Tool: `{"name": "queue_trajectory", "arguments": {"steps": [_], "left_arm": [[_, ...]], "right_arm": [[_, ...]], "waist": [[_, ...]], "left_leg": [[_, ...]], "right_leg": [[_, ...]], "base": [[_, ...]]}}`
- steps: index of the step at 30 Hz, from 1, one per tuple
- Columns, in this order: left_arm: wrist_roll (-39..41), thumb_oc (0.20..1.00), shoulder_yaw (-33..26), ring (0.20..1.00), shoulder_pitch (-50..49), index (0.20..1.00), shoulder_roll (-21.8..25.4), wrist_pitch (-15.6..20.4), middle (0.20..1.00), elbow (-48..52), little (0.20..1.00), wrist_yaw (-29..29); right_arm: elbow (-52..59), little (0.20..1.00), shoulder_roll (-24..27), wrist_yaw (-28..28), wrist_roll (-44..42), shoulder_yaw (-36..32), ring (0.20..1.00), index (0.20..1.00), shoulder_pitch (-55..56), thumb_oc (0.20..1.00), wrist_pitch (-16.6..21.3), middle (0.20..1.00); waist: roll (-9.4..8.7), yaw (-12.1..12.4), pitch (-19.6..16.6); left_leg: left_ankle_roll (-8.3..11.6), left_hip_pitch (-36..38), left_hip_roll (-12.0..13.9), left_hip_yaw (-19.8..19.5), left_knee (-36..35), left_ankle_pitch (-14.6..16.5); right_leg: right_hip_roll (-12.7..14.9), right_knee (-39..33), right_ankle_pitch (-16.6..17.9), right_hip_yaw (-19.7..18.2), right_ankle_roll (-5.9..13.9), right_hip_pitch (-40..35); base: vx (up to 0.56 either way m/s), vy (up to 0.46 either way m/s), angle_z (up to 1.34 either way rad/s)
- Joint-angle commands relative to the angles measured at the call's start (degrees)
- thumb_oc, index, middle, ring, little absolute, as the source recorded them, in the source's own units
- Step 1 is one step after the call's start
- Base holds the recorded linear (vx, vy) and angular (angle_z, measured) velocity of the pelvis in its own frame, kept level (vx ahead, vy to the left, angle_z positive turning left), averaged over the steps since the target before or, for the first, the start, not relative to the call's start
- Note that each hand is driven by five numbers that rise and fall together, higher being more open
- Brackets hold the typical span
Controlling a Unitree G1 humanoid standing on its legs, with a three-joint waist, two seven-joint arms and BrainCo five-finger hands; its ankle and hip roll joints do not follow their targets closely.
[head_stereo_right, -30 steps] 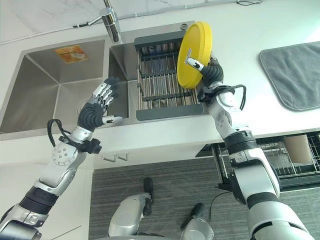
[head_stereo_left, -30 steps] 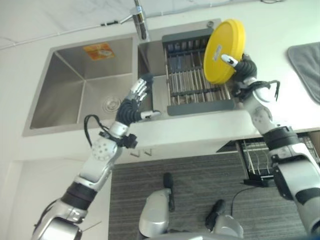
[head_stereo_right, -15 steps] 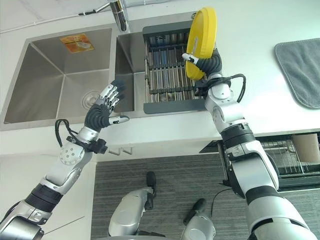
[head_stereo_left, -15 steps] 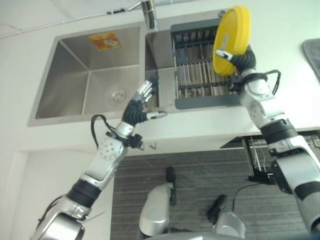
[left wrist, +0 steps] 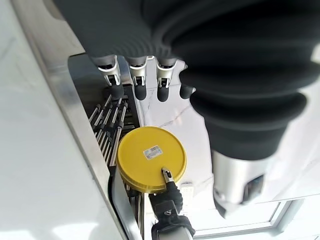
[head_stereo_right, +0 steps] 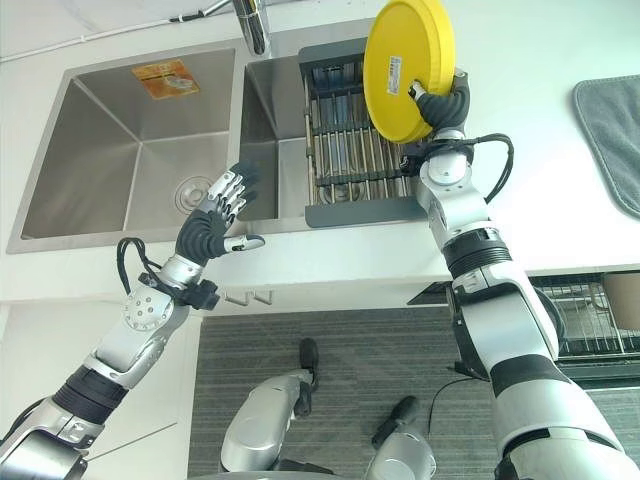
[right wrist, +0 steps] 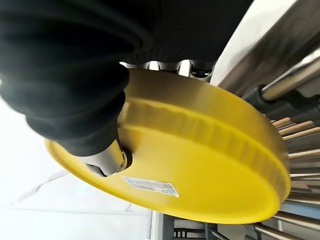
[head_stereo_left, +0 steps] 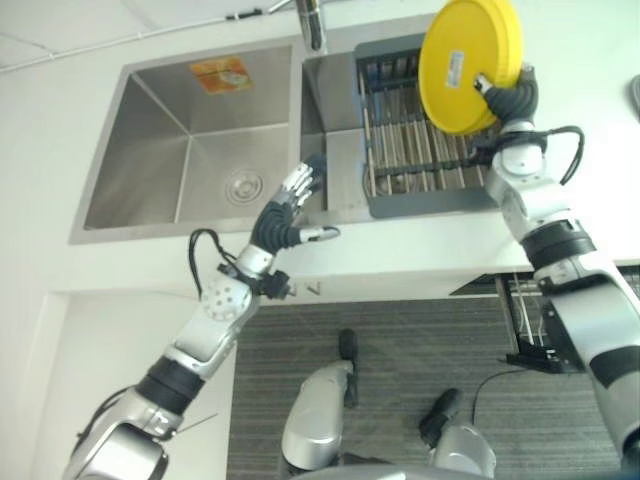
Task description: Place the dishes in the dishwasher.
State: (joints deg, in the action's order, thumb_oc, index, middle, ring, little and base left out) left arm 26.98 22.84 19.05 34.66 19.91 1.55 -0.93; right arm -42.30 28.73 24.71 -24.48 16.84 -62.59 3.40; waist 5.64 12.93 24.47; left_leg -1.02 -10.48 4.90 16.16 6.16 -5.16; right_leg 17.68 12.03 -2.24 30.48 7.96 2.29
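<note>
The yellow plate (head_stereo_right: 405, 68) looks like smooth plastic. The sink (head_stereo_left: 190, 140) is shiny metal. The rack (head_stereo_left: 415, 165) has shiny metal bars.

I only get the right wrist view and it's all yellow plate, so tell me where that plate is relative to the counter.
Observer: The right hand holds the yellow plate tilted above the grey dish rack in the sink's right basin.
Operator: Report the left hand.
Observer: The left hand is open and empty, over the sink's front edge.
Operator: Point me to the dishwasher.
Observer: A pulled-out wire rack shows under the counter, on the robot's right.
</note>
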Motion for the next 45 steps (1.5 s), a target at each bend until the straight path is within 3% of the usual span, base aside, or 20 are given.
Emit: {"name": "queue_trajectory", "arguments": {"steps": [1, 7, 13, 18, 23, 24, 29, 40, 45], "left_arm": [[2.5, 1.000, 0.4, 1.000, 1.1, 1.000, -0.4, 4.6, 1.000, 3.2, 1.000, 0.5], [1.4, 1.000, -0.8, 1.000, -1.3, 1.000, -1.5, 4.3, 1.000, 3.7, 1.000, 1.6], [-0.2, 1.000, -1.6, 1.000, -3.7, 1.000, -2.9, 3.7, 1.000, 3.4, 1.000, 2.7], [-1.3, 1.000, -0.9, 1.000, -3.7, 1.000, -4.0, 3.2, 1.000, 2.6, 1.000, 2.7], [-2.2, 1.000, -0.3, 1.000, -3.2, 1.000, -5.1, 2.5, 1.000, 1.6, 1.000, 2.5], [-2.6, 1.000, -0.5, 1.000, -2.8, 1.000, -5.9, 2.0, 1.000, 1.2, 1.000, 1.8], [-3.1, 1.000, -1.5, 1.000, -2.8, 1.000, -6.4, 1.9, 1.000, 1.1, 1.000, 1.2], [-4.3, 1.000, -4.5, 1.000, -2.9, 1.000, -6.8, 1.5, 1.000, 2.5, 1.000, 1.2], [-4.4, 1.000, -6.2, 1.000, -3.3, 1.000, -7.1, 1.5, 1.000, 3.1, 1.000, -0.3]], "right_arm": [[5.0, 0.200, 2.2, -1.5, -9.4, -3.4, 0.200, 0.200, -1.9, 0.200, 11.3, 0.200], [18.7, 0.200, -1.9, -4.5, -14.1, -8.1, 0.200, 0.200, 3.8, 0.200, 16.2, 0.200], [33.0, 0.200, -7.0, -4.1, -23.6, -8.8, 0.200, 0.200, 9.8, 0.200, 17.7, 0.200], [37.8, 0.200, -9.6, -3.6, -24.6, -8.3, 0.200, 0.200, 12.4, 0.200, 17.6, 0.200], [42.0, 0.200, -11.8, -3.4, -27.4, -7.3, 0.200, 0.200, 16.0, 0.200, 20.0, 0.200], [45.0, 0.200, -13.0, -3.8, -28.4, -7.0, 0.200, 0.200, 19.3, 0.200, 21.3, 0.200], [48.8, 0.200, -13.7, -5.6, -28.8, -8.0, 0.200, 0.200, 25.2, 0.200, 21.5, 0.200], [58.5, 0.200, -8.1, -17.2, -34.0, -18.0, 0.200, 0.200, 47.8, 0.200, 18.2, 0.200], [59.6, 0.200, -5.5, -20.5, -23.1, -22.6, 0.200, 0.200, 53.5, 0.200, 17.4, 0.200]], "waist": [[0.09, 1.1, -2.0], [-0.63, 0.1, -4.3], [-2.24, -1.7, -8.0], [-3.00, -3.0, -10.1], [-3.80, -5.0, -12.4], [-4.15, -6.7, -13.5], [-4.69, -9.6, -14.6], [-6.00, -20.4, -18.0], [-6.13, -23.4, -19.0]], "left_leg": [[3.91, 3.0, 2.0, -4.1, -0.7, 5.3], [4.03, 5.3, 2.5, -3.1, -1.8, 5.5], [4.41, 8.2, 3.7, -1.3, -2.1, 5.9], [4.61, 9.8, 4.2, -0.3, -2.2, 6.2], [5.05, 11.7, 4.8, 1.3, -2.6, 6.4], [5.38, 12.8, 5.3, 2.4, -2.9, 6.4], [5.95, 14.2, 6.2, 4.8, -2.8, 6.6], [7.04, 16.8, 9.5, 14.8, 0.0, 7.8], [7.31, 18.0, 10.0, 16.8, 0.5, 9.5]], "right_leg": [[4.0, 6.8, -3.1, -2.2, 2.20, 3.3], [3.4, 4.8, -2.8, -1.9, 2.37, 1.3], [2.0, 1.6, -2.0, -2.1, 2.54, -1.5], [0.9, -0.5, -1.6, -2.6, 2.38, -3.1], [-1.0, -3.2, -1.2, -3.8, 2.01, -4.8], [-2.2, -4.7, -1.0, -5.1, 1.72, -5.5], [-3.3, -6.5, -0.5, -6.9, 1.36, -6.1], [-5.6, -10.6, 1.3, -13.3, 0.42, -5.4], [-6.0, -11.8, 1.3, -15.3, 0.75, -5.7]], "base": [[0.00, 0.000, 0.00], [-0.01, -0.040, -0.01], [-0.01, -0.093, -0.07], [-0.03, -0.106, -0.15], [-0.06, -0.120, -0.28], [-0.09, -0.126, -0.29], [-0.11, -0.133, -0.48], [-0.05, -0.116, -0.65], [0.06, -0.067, -0.63]]}}
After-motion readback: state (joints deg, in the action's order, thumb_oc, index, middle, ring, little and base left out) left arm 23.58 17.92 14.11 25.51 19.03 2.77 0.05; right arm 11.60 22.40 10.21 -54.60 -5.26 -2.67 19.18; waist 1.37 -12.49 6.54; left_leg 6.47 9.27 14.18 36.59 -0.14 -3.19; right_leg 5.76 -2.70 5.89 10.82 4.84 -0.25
